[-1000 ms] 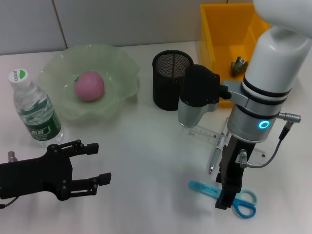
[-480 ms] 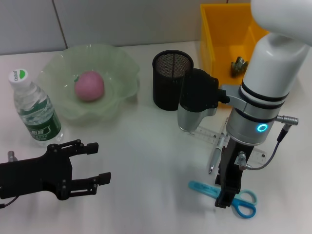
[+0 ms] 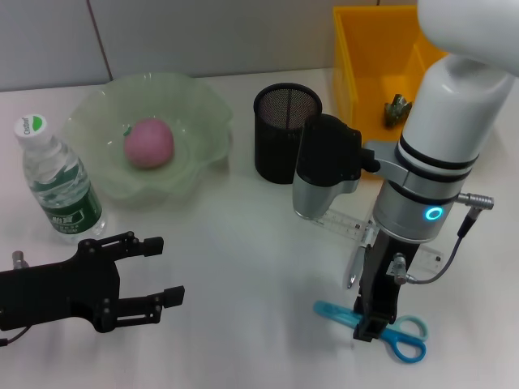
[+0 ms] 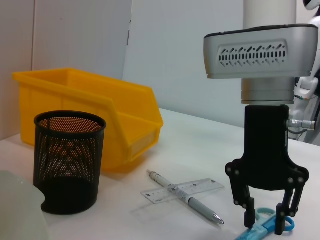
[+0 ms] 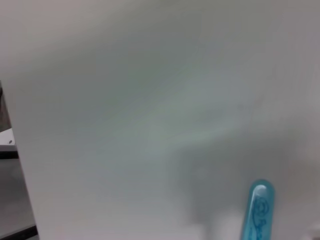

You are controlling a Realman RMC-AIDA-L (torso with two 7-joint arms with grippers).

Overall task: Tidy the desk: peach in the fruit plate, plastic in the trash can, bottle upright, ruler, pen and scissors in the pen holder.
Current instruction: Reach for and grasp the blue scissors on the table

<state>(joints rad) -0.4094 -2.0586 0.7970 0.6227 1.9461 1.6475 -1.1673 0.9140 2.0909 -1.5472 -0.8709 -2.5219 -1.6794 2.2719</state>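
1. yellow trash can: at the far right of the desk, a crumpled item already inside.
2. green fruit plate: far left, peach in it; water bottle upright beside it. these steps judged done.
3. right gripper: pointing down over the blue scissors at the near right, jaws apart and straddling the blades near the pivot, nothing clamped yet.
4. left gripper: parked at the near left, fingers spread, empty.
5. mesh pen holder: centre, empty; ruler and pen lie crossed between it and the scissors.
6. advice: close squarely across both blades by the pivot so they cannot swing open, lift straight, and avoid nudging the pen.
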